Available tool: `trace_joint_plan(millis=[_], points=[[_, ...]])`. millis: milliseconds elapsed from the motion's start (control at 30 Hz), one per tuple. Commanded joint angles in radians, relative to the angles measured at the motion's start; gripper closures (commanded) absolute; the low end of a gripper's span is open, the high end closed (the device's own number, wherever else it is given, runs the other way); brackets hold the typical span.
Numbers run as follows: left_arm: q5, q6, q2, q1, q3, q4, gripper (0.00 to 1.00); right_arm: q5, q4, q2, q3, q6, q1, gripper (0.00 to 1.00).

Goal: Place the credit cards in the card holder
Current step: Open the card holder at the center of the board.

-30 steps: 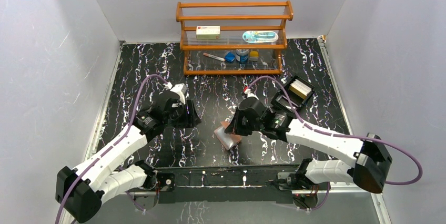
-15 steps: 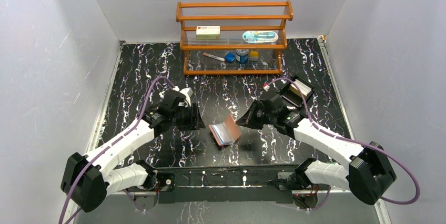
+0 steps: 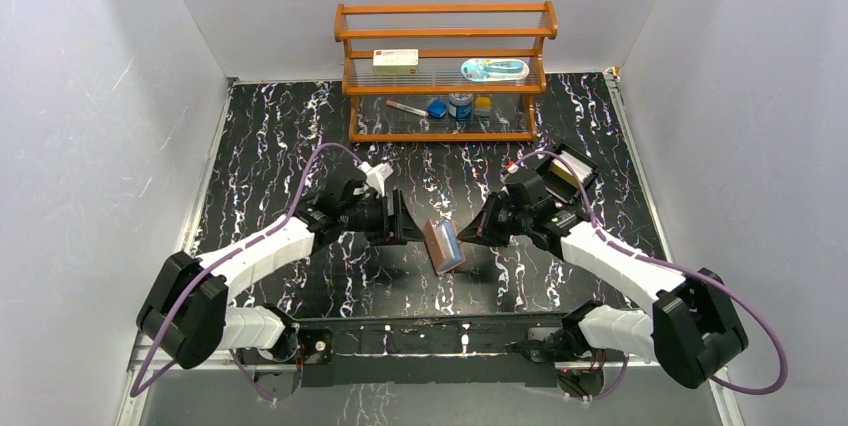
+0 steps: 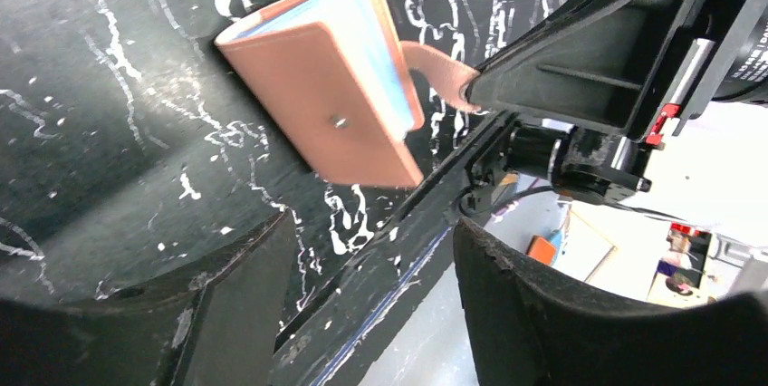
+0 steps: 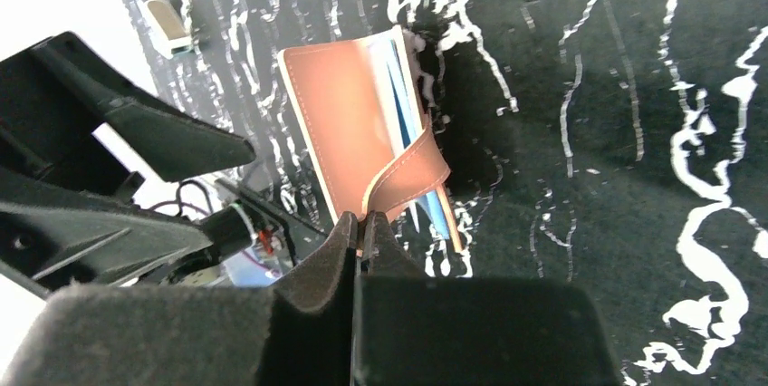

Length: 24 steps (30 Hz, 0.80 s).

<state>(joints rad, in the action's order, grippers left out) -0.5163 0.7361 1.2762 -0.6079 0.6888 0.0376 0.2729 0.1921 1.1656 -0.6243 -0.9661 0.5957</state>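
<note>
Top external: I see the card holder [image 3: 443, 244] mid-table [image 3: 300, 126], between my left gripper [image 3: 403, 229] and right gripper [image 3: 468, 236]. Left wrist: the left fingers [image 4: 226, 300] stand apart, empty, near the holder. Right wrist: the right jaws are pinched together on its snap tab [image 5: 408, 178].

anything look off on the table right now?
Yes. The card holder is up on edge mid-table and nearly folded shut, not lying open for loading. The right gripper is shut on just its snap tab, leaving it tilted. The left gripper is open beside it, not touching.
</note>
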Motion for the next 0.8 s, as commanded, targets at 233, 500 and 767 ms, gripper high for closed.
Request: trace_joint_plan(millis=[233, 500, 767], points=[[-0.058, 0.016, -0.017, 0.0, -0.069, -0.082, 0.36, 0.15, -0.166, -0.144, 0.096, -0.128, -0.002, 1.0], [-0.01, -0.008, 0.053, 0.0, -0.074, -0.052, 0.39, 0.006, -0.083, -0.118, 0.109, -0.025, -0.008, 1.0], [-0.018, -0.024, 0.159, 0.0, -0.02, -0.078, 0.45, -0.038, -0.026, -0.1, 0.133, 0.05, -0.051, 1.0]])
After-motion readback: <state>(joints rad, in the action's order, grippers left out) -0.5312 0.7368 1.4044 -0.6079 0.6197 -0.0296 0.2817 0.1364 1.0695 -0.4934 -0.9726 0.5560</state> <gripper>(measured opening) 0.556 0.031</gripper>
